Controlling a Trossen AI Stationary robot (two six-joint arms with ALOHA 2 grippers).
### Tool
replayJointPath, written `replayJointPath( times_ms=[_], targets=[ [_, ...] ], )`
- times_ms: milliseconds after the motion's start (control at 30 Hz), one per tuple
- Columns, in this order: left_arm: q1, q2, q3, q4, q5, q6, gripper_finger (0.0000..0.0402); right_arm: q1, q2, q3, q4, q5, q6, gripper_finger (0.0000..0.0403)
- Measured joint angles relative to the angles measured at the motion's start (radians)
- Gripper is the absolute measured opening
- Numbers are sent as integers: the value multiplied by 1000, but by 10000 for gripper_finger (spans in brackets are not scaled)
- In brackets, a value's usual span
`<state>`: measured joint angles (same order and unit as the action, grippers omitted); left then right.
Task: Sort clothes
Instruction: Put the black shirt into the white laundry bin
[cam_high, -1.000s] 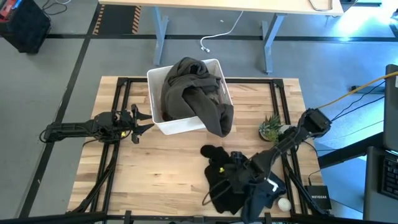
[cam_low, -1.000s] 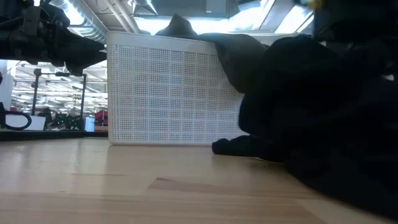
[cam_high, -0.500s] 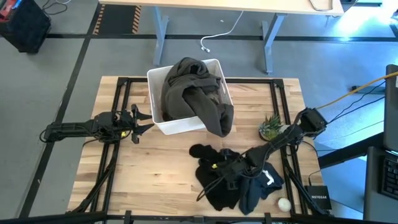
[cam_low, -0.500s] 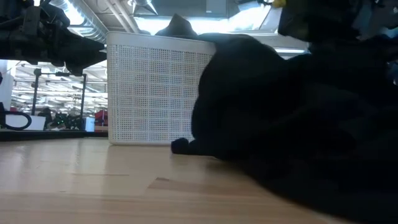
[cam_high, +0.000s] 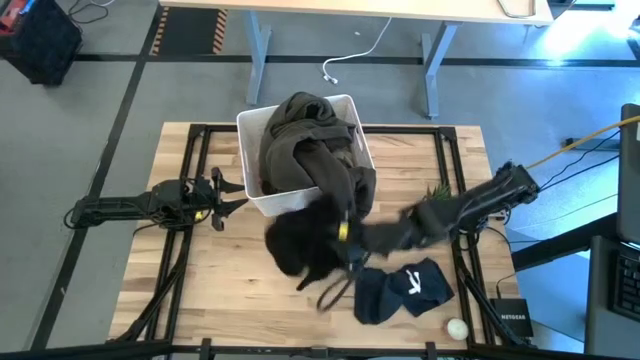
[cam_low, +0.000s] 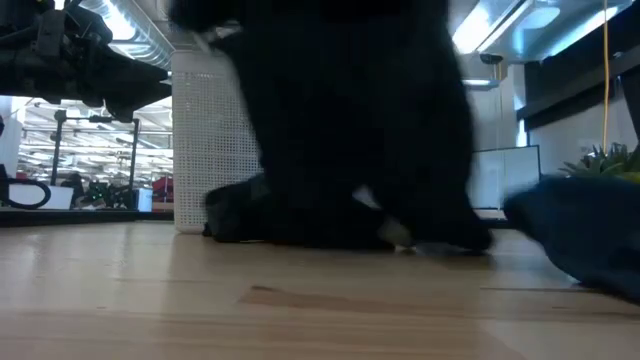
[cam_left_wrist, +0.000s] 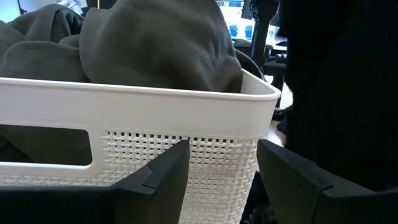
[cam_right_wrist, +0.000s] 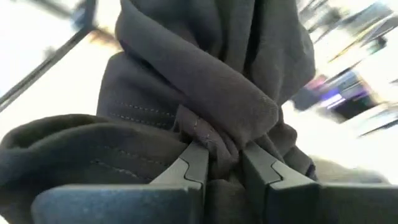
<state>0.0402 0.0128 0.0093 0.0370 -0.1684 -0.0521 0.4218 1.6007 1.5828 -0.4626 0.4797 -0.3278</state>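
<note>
A black garment (cam_high: 305, 245) is held bunched in the right claw (cam_right_wrist: 214, 163), clamped tight just beside the white bin (cam_high: 290, 202), presumably for sorting, while the left claw (cam_high: 222, 193), fingers apart, is parked at the bin's other side.

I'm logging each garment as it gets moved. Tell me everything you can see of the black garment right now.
The black garment is soft, dark, bunched fabric with visible stitching lines. The right gripper is shut on a fold of it, holding it up in front of the white bin, with its lower end trailing on the table. It hangs by the olive garment draped over the bin's rim, apart from the navy garment.
</note>
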Motion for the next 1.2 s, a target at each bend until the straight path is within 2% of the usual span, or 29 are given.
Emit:
replayJointPath(
  times_ms=[133, 233, 333, 433, 633, 733, 900, 1067, 1200],
  targets=[
    [0, 0, 0, 0, 0, 0, 184, -100, -3, 222, 39, 69, -209, 55],
    [0, 0, 0, 0, 0, 0, 184, -199, -3, 351, 137, 70, -315, 55],
    [0, 0, 0, 0, 0, 0, 184, -308, -6, 445, 183, 40, -339, 55],
    [0, 0, 0, 0, 0, 0, 184, -420, -8, 473, 178, -11, -293, 55],
    [0, 0, 0, 0, 0, 0, 184, -596, 50, 464, -85, -133, -47, 55],
    [0, 0, 0, 0, 0, 0, 184, -642, 104, 398, -181, -156, 6, 55],
    [0, 0, 0, 0, 0, 0, 184, -664, 187, 226, -228, -61, 6, 55],
    [0, 0, 0, 0, 0, 0, 184, -686, 253, 66, -211, -84, 33, 64],
    [0, 0, 0, 0, 0, 0, 184, -703, 322, 4, -198, -113, 65, 60]
  ],
)
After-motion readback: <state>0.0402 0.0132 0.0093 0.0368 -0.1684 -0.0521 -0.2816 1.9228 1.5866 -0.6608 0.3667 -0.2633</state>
